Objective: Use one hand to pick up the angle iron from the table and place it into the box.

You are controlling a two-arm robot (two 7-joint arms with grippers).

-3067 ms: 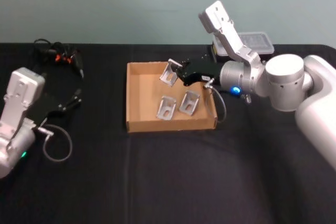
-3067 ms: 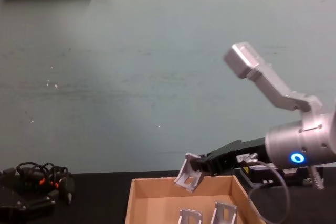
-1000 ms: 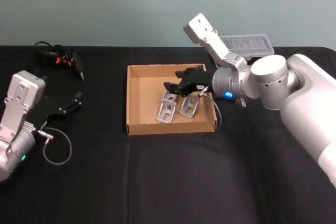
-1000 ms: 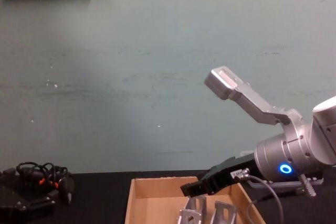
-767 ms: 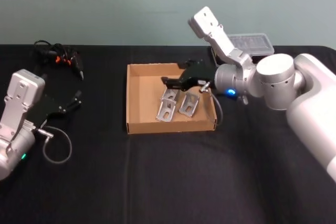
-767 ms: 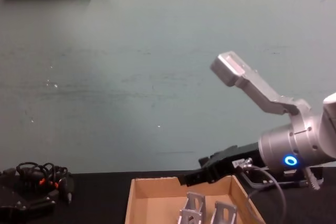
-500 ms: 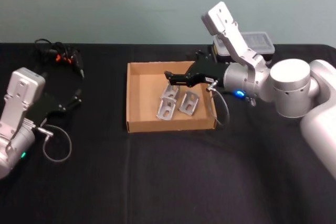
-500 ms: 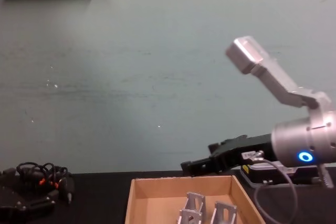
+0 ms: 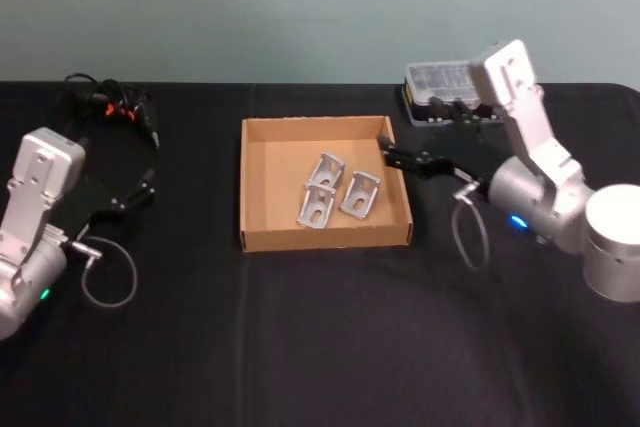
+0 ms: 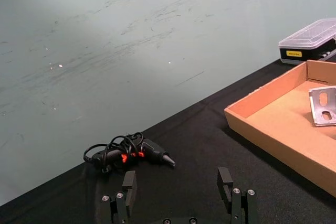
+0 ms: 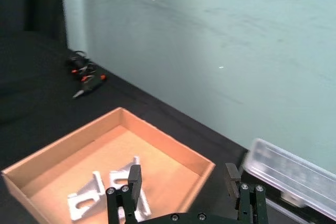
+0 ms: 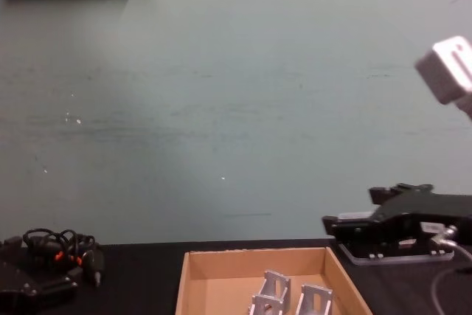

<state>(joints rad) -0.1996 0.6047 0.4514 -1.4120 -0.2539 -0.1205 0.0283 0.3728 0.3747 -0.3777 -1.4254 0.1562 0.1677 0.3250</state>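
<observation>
Three silver angle irons [image 9: 325,170] [image 9: 316,206] [image 9: 361,193] lie close together in the tan cardboard box [image 9: 258,239] on the black table [image 9: 320,337]. My right gripper [image 9: 385,151] hovers at the box's right rim, open and empty, pulled clear of the parts. In the right wrist view its fingers [image 11: 135,179] stand apart over the box [image 11: 173,148] with angle irons [image 11: 87,201] below. The chest view shows that gripper [image 12: 332,223] above the box's right wall [image 12: 341,274]. My left gripper [image 9: 148,183] rests open at the far left, its fingers [image 10: 128,183] spread wide.
A clear-lidded plastic case [image 9: 445,82] sits behind the right arm. A black cable bundle with orange marks [image 9: 110,107] lies at the back left. A grey cable loop [image 9: 108,282] hangs by the left arm. Open tabletop stretches in front of the box.
My right gripper held an angle iron above the box, lowered and released it beside the other two, then rose and drew back to the right rim. The left arm stayed put.
</observation>
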